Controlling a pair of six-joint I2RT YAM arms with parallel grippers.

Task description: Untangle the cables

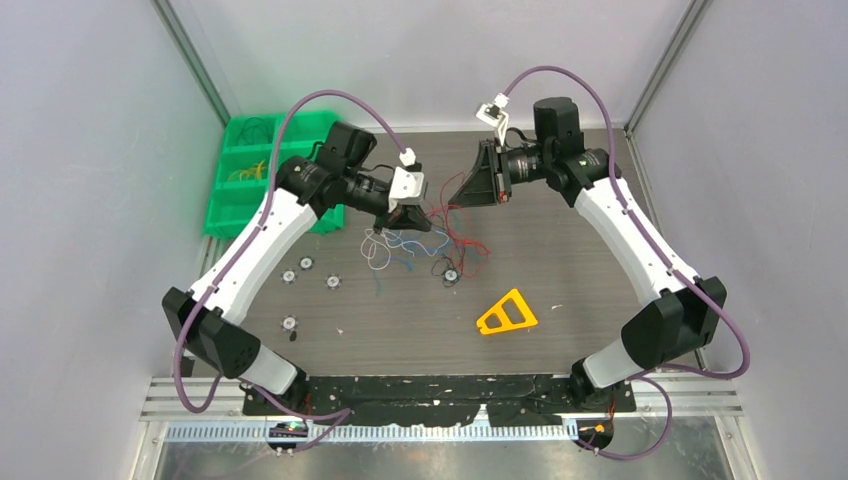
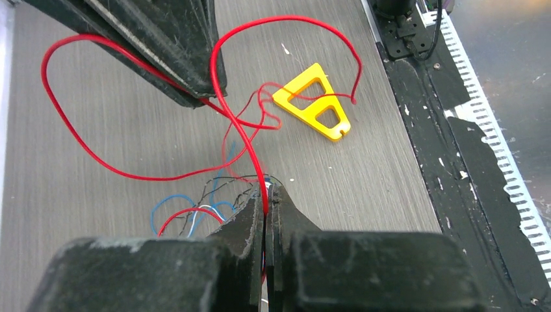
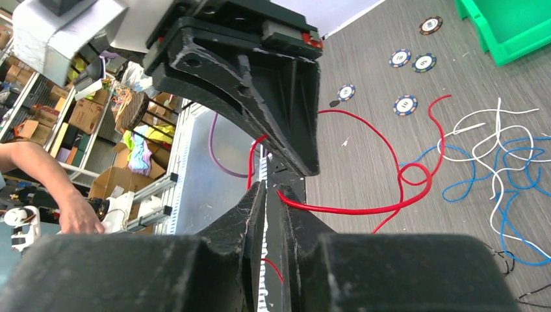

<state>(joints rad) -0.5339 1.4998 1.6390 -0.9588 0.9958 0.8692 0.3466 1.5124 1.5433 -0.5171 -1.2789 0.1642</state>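
Nothing legible on screen right now: the chips (image 3: pixel 407 104) near the table's (image 1: pixel 580 300) left edge show printed faces too small to read, and the boxes (image 3: pixel 84 117) beyond it are blurred.

The top camera is looking down from high behind on the whole table (image 1: pixel 580 290). The left wrist camera is peering close along the left gripper (image 2: pixel 267 195) toward the triangle (image 2: pixel 315 107). The right wrist camera is peering along the right gripper (image 3: pixel 266 195) toward the chips (image 3: pixel 406 104) and bin (image 3: pixel 513 26). Each is facing the other gripper, and all three are catching the red cable (image 3: pixel 351 210).
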